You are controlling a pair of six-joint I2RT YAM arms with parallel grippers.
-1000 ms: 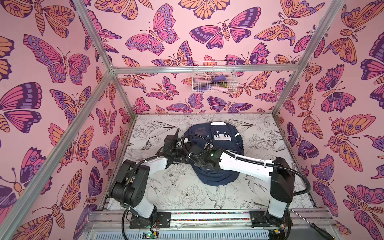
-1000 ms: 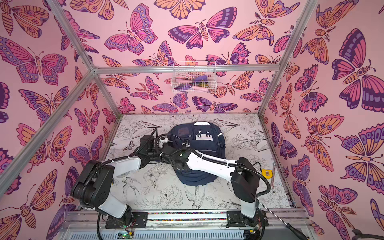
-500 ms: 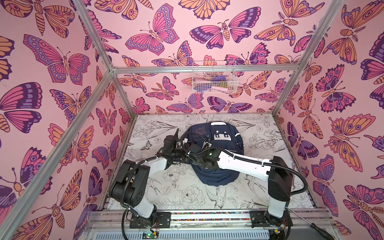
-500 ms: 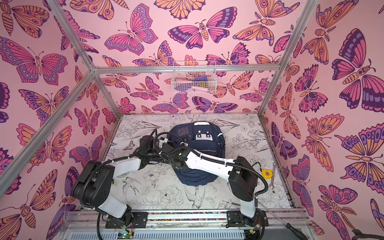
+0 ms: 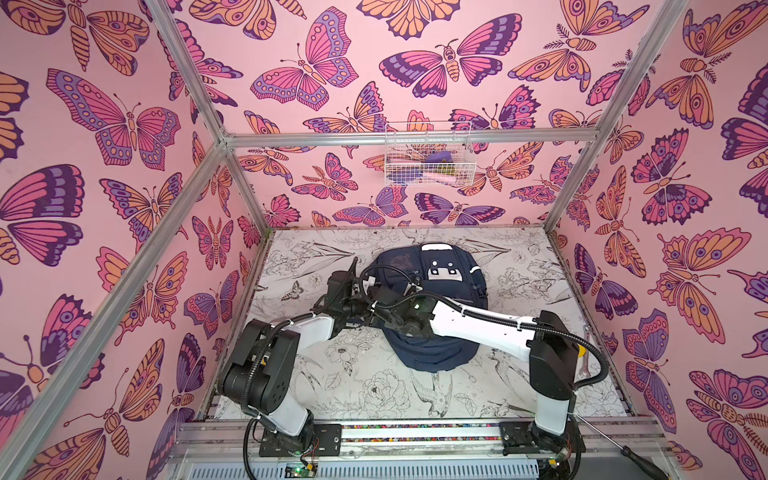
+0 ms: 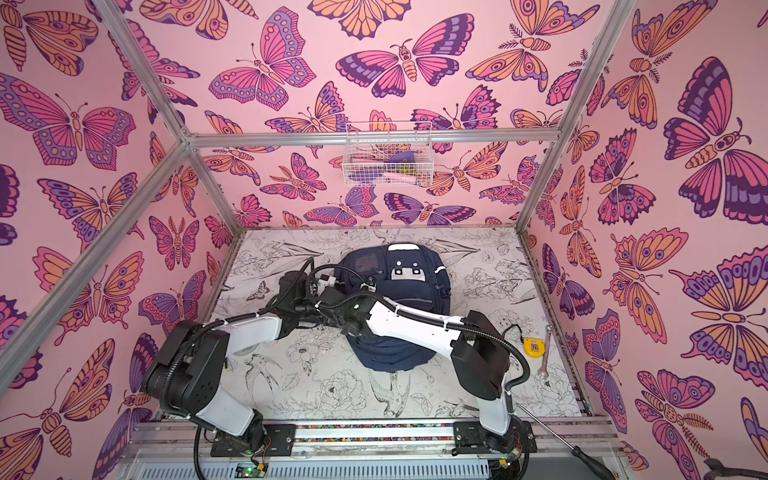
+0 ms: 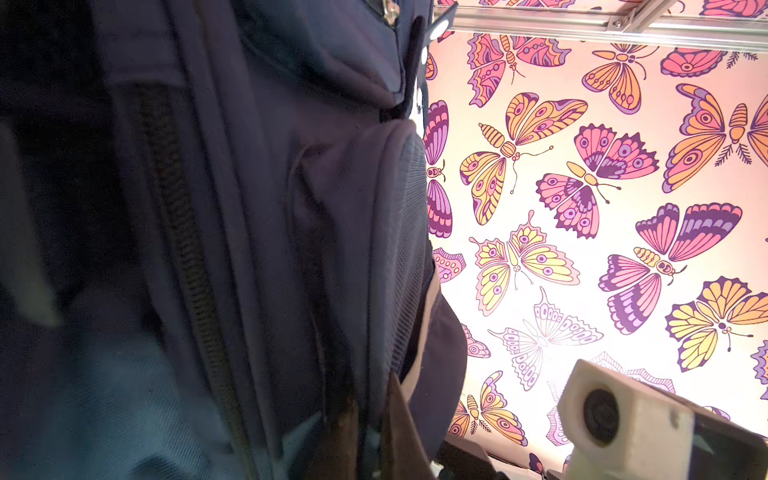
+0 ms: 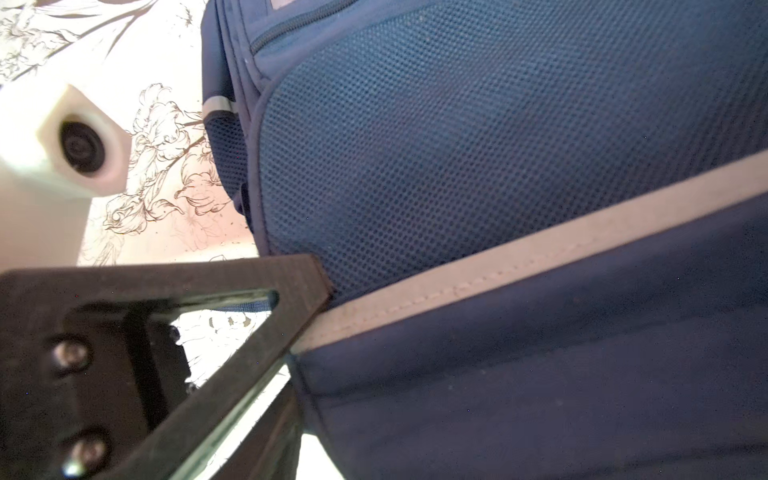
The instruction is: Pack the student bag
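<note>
Student bag (image 5: 440, 291) lies flat on the table (image 5: 332, 374), front face up. It sits about mid-width and closer to the back edge than the front. The white patch is toward the back edge and the rounded end toward the front. I see a yellow tape measure and a wrench on the table to the right of it.

Both arms converge on the bag's left flank.

- Left gripper (image 5: 358, 296): closed right down, at the left side seam. Its wrist camera is filled with navy fabric and a zipper (image 7: 187, 249) that looks closed along the stretch I can see. The fingertips show at the bottom of the view, against the cloth, but I can't say whether cloth is pinched.
- Right gripper (image 5: 384, 302): reaches across the middle to the same flank. One finger (image 8: 208, 276) has its tip touching the bag where the mesh side pocket (image 8: 457, 145) meets the grey reflective stripe (image 8: 498, 249). The opposite finger isn't clear, so I can't tell how wide the gripper stands or whether it holds anything.

My reading: the bag is laid flat so its zips face the arms. The left gripper is there to steady the soft side while the right hunts for a pull or an edge. Opening looks not yet done.

Relative position: the bag's bulk lies toward the table's right edge from both grippers. They are at its left edge, just beside each other, with the right gripper in contact.
</note>
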